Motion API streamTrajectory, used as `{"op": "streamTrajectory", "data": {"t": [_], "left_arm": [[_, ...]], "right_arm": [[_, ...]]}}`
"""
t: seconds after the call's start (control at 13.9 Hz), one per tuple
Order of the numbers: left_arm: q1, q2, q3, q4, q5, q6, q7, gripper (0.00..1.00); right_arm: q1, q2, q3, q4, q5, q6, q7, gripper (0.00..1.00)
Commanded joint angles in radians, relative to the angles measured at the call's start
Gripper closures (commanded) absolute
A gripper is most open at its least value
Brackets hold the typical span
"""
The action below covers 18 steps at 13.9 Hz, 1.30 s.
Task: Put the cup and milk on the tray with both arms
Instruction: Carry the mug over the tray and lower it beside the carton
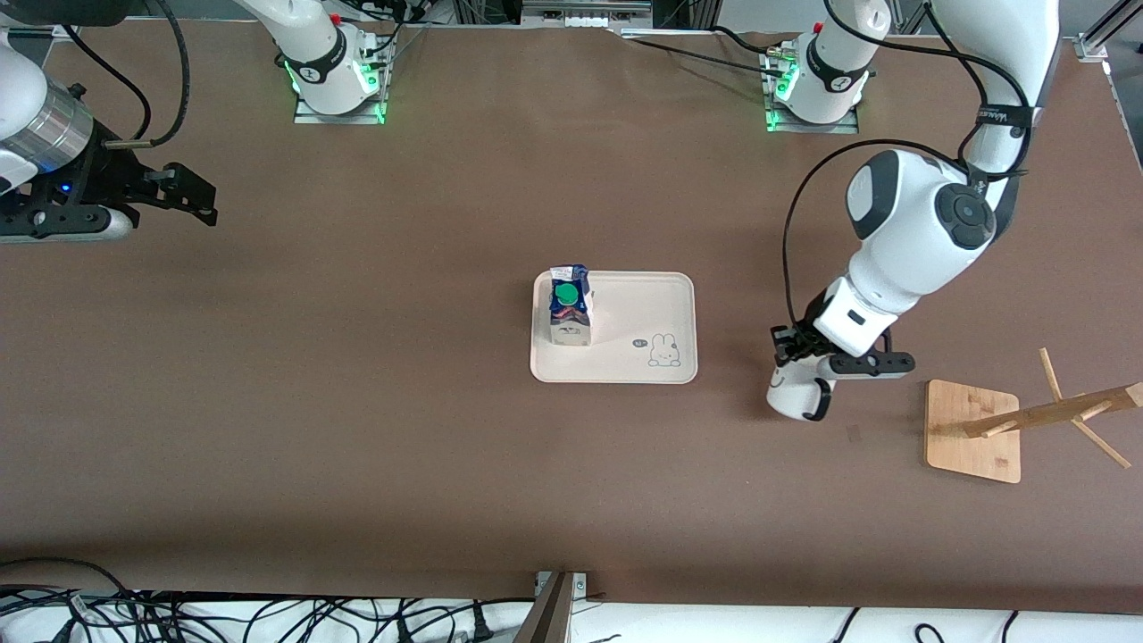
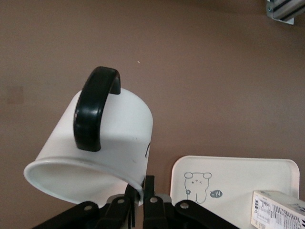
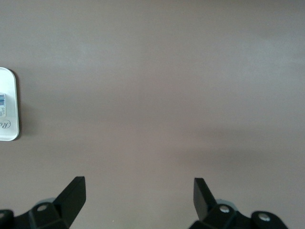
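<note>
The cream tray (image 1: 643,308) lies mid-table. The blue and white milk carton (image 1: 570,305) with a green cap stands on the tray's end toward the right arm. My left gripper (image 1: 789,354) is shut on the rim of the white cup (image 1: 795,397) and holds it tilted over the bare table, between the tray and the bamboo rack. In the left wrist view the fingers (image 2: 151,188) pinch the cup's rim; the cup (image 2: 114,138) shows its black handle, with the tray (image 2: 257,174) and carton (image 2: 279,210) beside it. My right gripper (image 1: 198,198) waits open and empty over the right arm's end of the table.
A bamboo rack (image 1: 973,430) with pegs stands toward the left arm's end, close to the held cup. The right wrist view shows its open gripper (image 3: 139,191) over the brown table, with a corner of the tray (image 3: 10,109) at the edge.
</note>
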Motion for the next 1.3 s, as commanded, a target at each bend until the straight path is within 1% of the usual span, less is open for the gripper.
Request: {"op": "streamTrajectory", "data": {"t": [0.0,0.07,0.22,0.29,0.43,0.5,0.65,0.72,0.94,1.08,1.22], "left_arm": [[0.004,0.006,-0.015,0.062,-0.007,-0.123,0.027,1.00],[-0.003,0.011,-0.030,0.079,0.028,-0.155,0.027,1.00],[-0.014,0.020,-0.053,0.108,0.142,-0.201,0.032,1.00],[-0.014,0.026,-0.067,0.110,0.174,-0.215,0.033,1.00],[-0.025,0.038,-0.070,0.116,0.200,-0.233,0.062,1.00],[-0.034,0.054,-0.070,0.154,0.223,-0.270,0.097,1.00],[-0.061,0.101,-0.070,0.260,0.251,-0.411,0.119,1.00],[-0.077,0.109,-0.070,0.289,0.253,-0.451,0.116,1.00],[-0.098,0.112,-0.070,0.317,0.228,-0.509,0.104,1.00],[-0.112,0.123,-0.069,0.320,0.146,-0.536,0.041,1.00],[-0.114,0.143,-0.070,0.322,0.107,-0.539,-0.025,1.00]], "right_arm": [[-0.002,0.008,0.005,0.026,-0.012,-0.017,-0.009,0.00],[-0.002,0.010,0.005,0.026,-0.012,-0.017,-0.011,0.00],[-0.002,0.008,0.005,0.026,-0.012,-0.017,-0.011,0.00],[-0.002,0.010,0.005,0.026,-0.012,-0.016,-0.011,0.00],[-0.002,0.008,0.003,0.026,-0.012,-0.016,-0.011,0.00],[-0.002,0.010,0.005,0.026,-0.012,-0.016,-0.011,0.00],[-0.002,0.010,0.003,0.026,-0.009,-0.014,-0.005,0.00],[-0.002,0.010,0.003,0.026,-0.009,-0.011,-0.005,0.00],[-0.002,0.010,0.003,0.026,-0.011,-0.007,-0.005,0.00],[-0.002,0.010,0.003,0.026,-0.012,-0.005,-0.005,0.00],[-0.002,0.010,0.003,0.026,-0.011,-0.007,-0.005,0.00]]}}
